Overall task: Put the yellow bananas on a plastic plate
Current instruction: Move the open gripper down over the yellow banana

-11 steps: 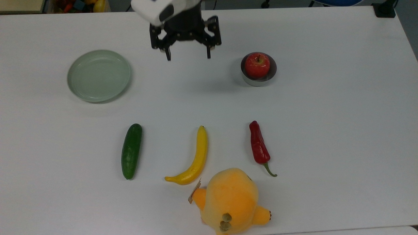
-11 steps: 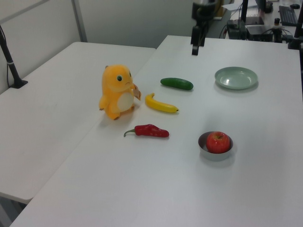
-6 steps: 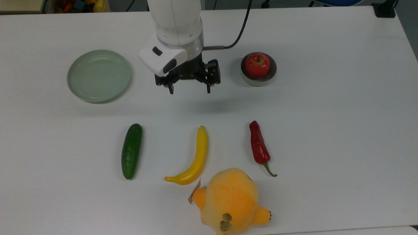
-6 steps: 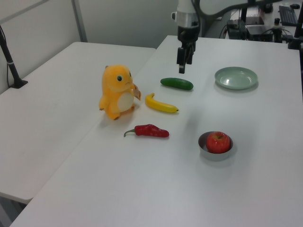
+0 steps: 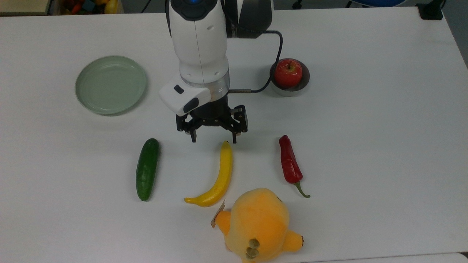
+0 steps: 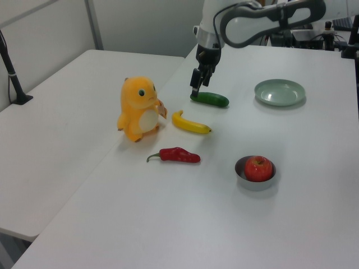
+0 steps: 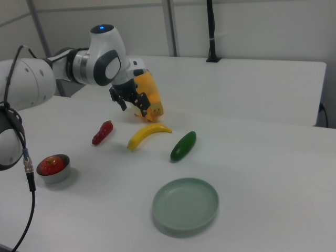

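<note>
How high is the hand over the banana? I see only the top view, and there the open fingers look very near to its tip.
Observer: In the right view the hand hangs clearly above the banana, with open air between them. Nothing touches.
Operator: Good. And the orange plush toy, does it lie or stand?
Observer: In the left view the plush toy stands upright on the table, beside the banana's curved end.
</note>
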Tool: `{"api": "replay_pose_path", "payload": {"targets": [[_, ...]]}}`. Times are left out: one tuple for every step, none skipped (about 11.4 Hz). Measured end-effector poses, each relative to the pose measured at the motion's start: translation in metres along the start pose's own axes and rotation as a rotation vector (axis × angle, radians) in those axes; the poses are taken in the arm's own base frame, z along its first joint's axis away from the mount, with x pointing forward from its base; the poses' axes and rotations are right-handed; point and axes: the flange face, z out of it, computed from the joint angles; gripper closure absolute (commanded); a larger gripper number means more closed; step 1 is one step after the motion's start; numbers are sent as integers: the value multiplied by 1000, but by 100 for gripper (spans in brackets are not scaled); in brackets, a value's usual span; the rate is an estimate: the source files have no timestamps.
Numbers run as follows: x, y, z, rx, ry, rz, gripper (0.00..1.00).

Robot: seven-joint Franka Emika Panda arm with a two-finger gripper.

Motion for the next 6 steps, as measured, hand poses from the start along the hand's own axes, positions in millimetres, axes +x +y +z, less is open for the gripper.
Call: {"api": "replay_pose_path", "payload": {"targets": [[3, 0, 10, -1, 30, -3, 0], [5, -1, 19, -9, 50, -8, 0], [6, -4, 29, -18, 64, 0, 0], [7, -7, 38, -27, 85, 11, 0], [7, -9, 49, -35, 105, 24, 0], [7, -12, 58, -37, 118, 31, 0]]}}
